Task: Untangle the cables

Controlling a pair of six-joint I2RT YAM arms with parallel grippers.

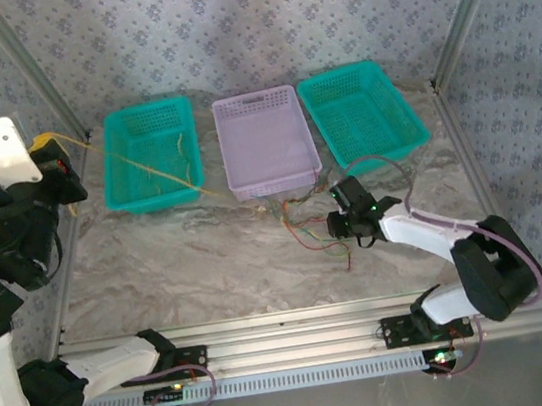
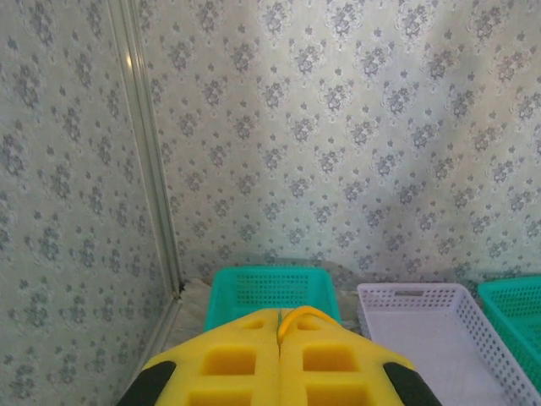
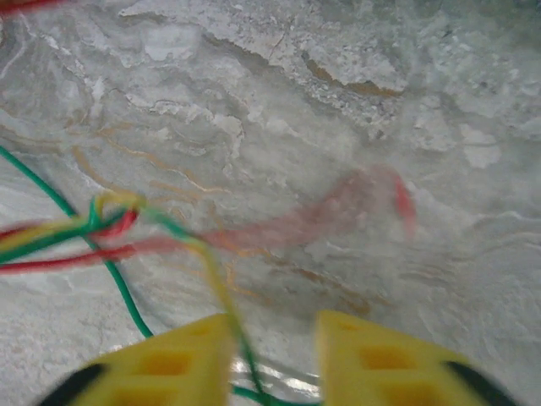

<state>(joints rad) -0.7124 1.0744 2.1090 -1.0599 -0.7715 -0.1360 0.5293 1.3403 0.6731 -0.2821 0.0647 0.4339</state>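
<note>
Lab cell: aluminium frame, wallpapered panels

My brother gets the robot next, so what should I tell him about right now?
Left pincer: shut on the yellow cable, raised, holding it taut over the left teal basket.
Right pincer: open, low over the table, beside the knot.
Red, green and yellow cables meet in that knot.
Done: yellow stretched out, not yet free.
Left: pull each cable loose.
</note>
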